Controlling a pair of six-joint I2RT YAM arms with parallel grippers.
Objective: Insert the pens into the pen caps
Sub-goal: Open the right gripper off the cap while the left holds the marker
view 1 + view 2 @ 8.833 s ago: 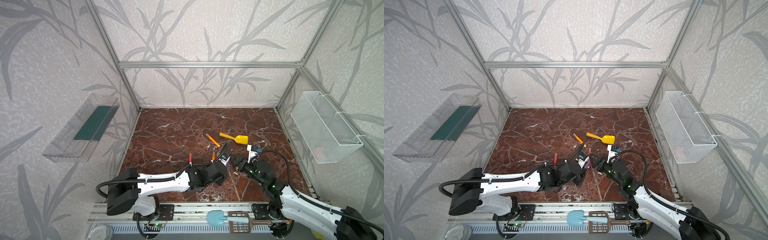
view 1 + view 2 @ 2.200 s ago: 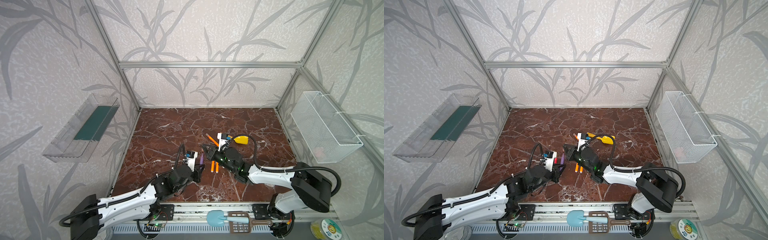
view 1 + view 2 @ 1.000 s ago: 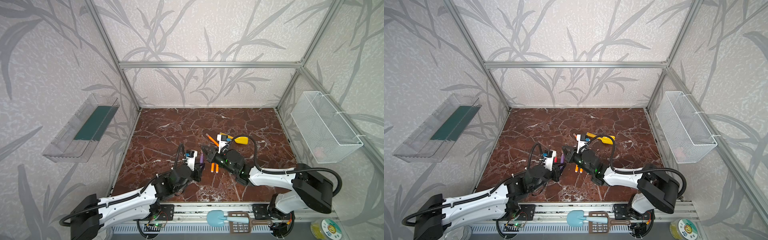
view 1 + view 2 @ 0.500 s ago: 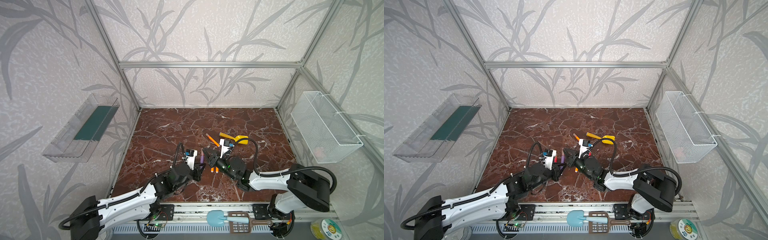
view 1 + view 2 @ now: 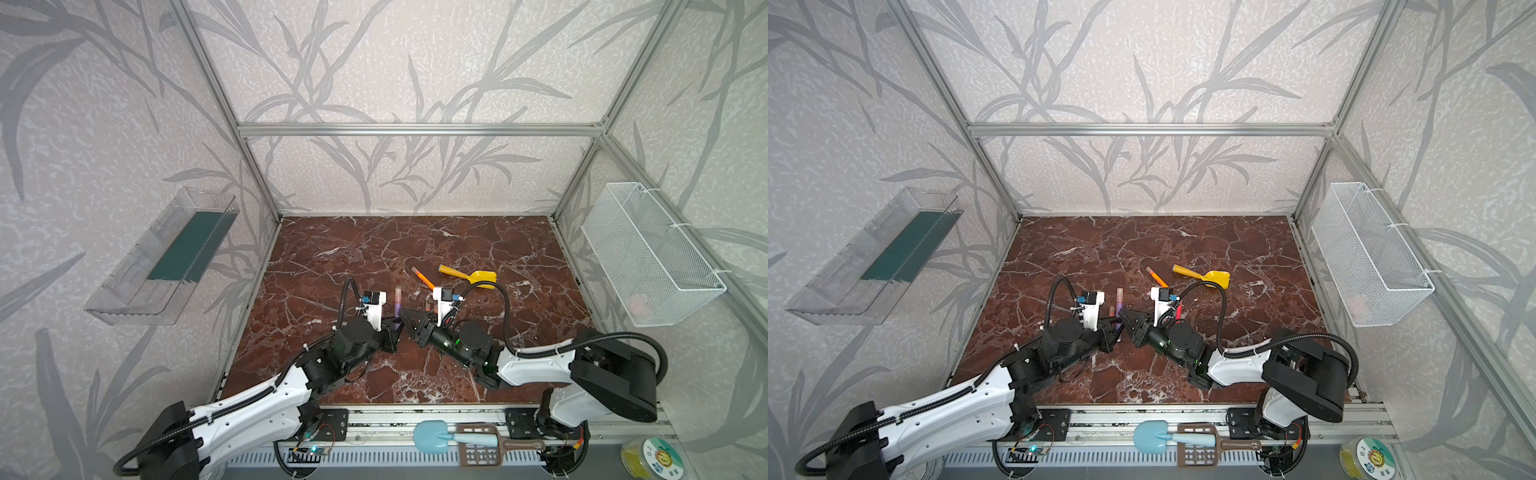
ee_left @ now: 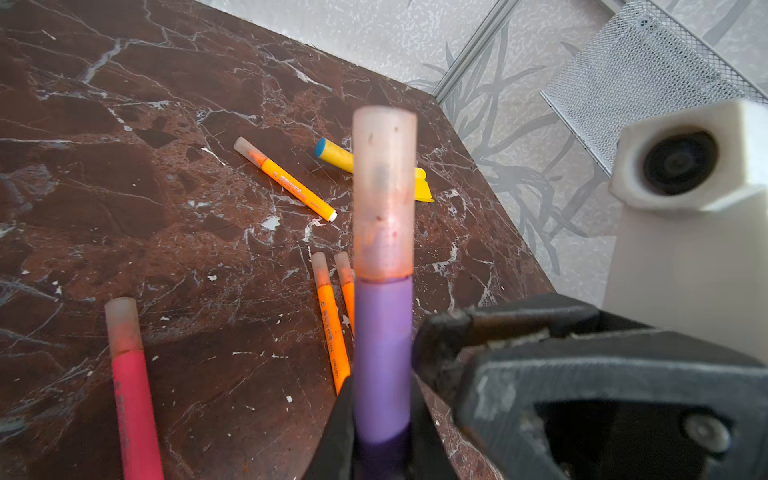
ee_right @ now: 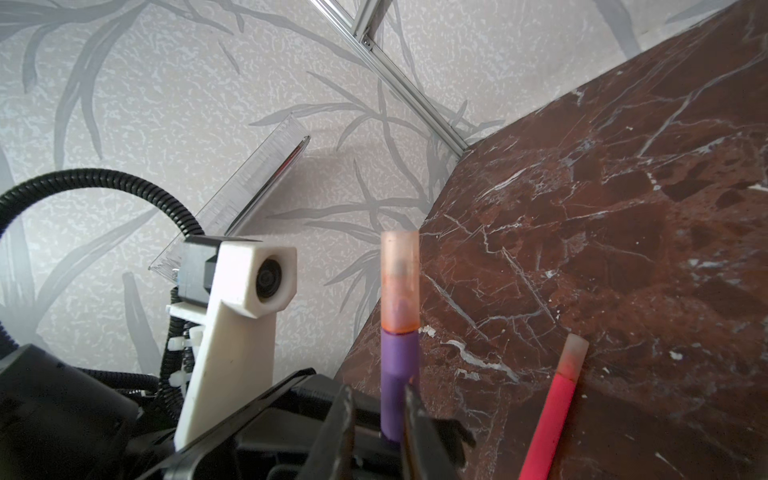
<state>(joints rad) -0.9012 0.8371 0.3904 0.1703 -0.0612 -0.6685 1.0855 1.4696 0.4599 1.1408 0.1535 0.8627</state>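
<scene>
While your left gripper keeps its jaws clamped on the lower barrel of the purple pen, a pinkish see-through cap sits over the pen's far end, its rim meeting the purple barrel. The capped pen points out of the jaws, away from the arm, and is held off the marble worktop above its near middle, as both top views show.

Your right gripper faces the left one from the opposite side, nose to nose. Its black tip is just beside the purple barrel, below the cap. Seen from the right wrist camera, its jaws stand a little apart, with the barrel showing in and behind the gap. You cannot tell from these views whether either jaw touches the pen, and the cap itself is free of both grippers.

Four more pens lie flat on the worktop, each wearing a cap. A lone orange pen lies slantwise farther back, near the yellow scoop. Two orange pens lie side by side, almost touching, partly hidden behind the purple barrel in the left wrist view. A red-pink pen lies close to the grippers, cap end pointing away from them.

A white wire basket hangs on the right wall and a clear plastic tray on the left wall, both well apart from the pens.
</scene>
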